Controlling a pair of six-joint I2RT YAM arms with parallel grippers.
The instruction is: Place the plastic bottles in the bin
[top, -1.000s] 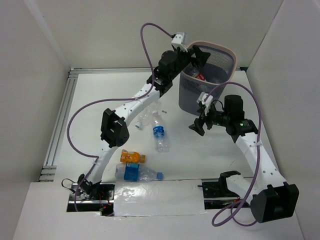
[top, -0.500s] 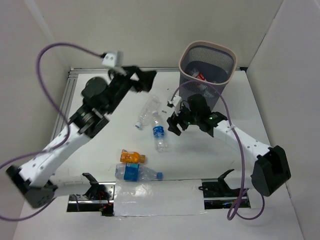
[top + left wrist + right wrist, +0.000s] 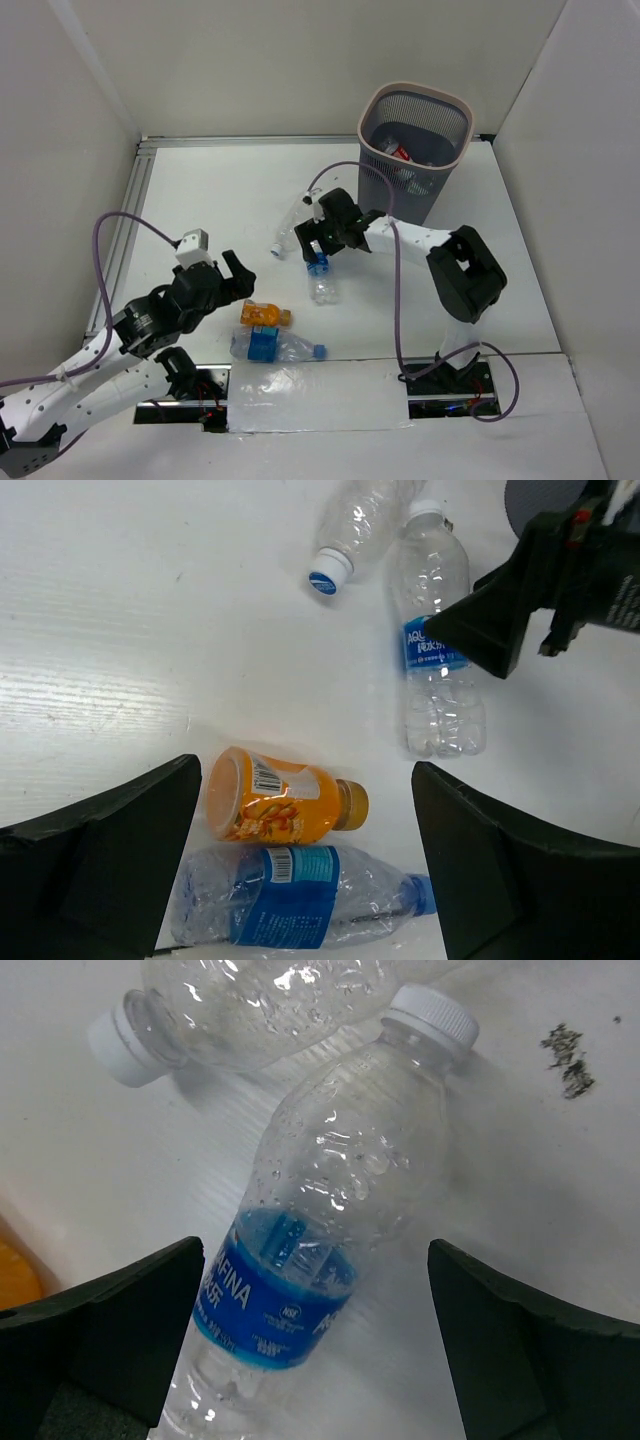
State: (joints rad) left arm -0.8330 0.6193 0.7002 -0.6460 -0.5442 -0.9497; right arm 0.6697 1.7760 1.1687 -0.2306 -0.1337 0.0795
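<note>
The left gripper (image 3: 305,780) is hanging spread wide above the orange bottle (image 3: 285,805), with a blue-labelled bottle (image 3: 300,910) lying just nearer. Farther right, the right gripper (image 3: 520,630) is hovering over another clear bottle (image 3: 440,680).

Work surface: a flat white table top (image 3: 200,200), matt, with faint streaking along its left part in the left wrist view. A small dark smudge (image 3: 566,1055) lies on it, seen in the right wrist view. A ribbed silver metal rail (image 3: 135,180) runs along the left edge, and a second one (image 3: 250,141) along the far edge. Plain white panels (image 3: 250,70) enclose three sides. A wrinkled, shiny silver sheet (image 3: 320,395) covers the near edge.
</note>
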